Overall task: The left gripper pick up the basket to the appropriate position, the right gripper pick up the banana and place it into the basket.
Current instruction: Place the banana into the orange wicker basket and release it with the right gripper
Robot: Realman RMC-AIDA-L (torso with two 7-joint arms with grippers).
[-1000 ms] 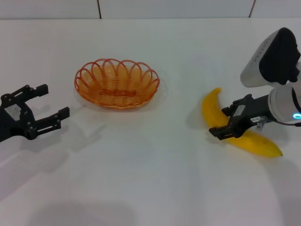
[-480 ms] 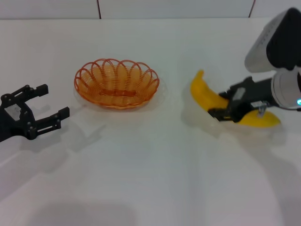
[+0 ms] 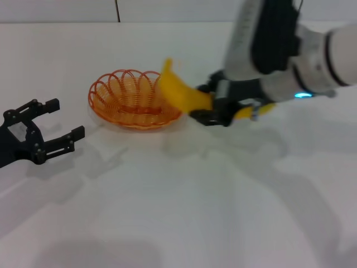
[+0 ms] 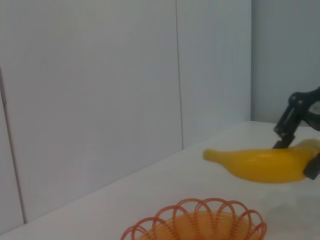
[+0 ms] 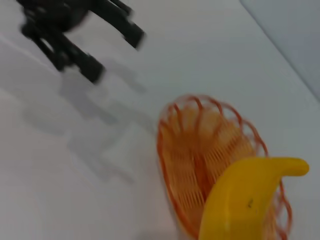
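Banana [image 3: 181, 92], bright yellow, smooth and curved: we see it held off the white tabletop [image 3: 167, 201], clamped between the fingers of our right gripper [image 3: 215, 106], the black two-fingered claw on a silver-white wrist. Its tip reaches over the right-hand rim of the shallow oval basket of orange wire loops [image 3: 136, 100], which sits on the table. From the right wrist camera the banana [image 5: 240, 200] overlaps the near edge of the basket [image 5: 200, 150]. From the left wrist camera it [image 4: 262, 162] hangs above and to one side of the basket [image 4: 200, 225]. Our left gripper [image 3: 50, 125], a black claw, waits low at the table's left, fingers spread apart, close to the basket and holding nothing.
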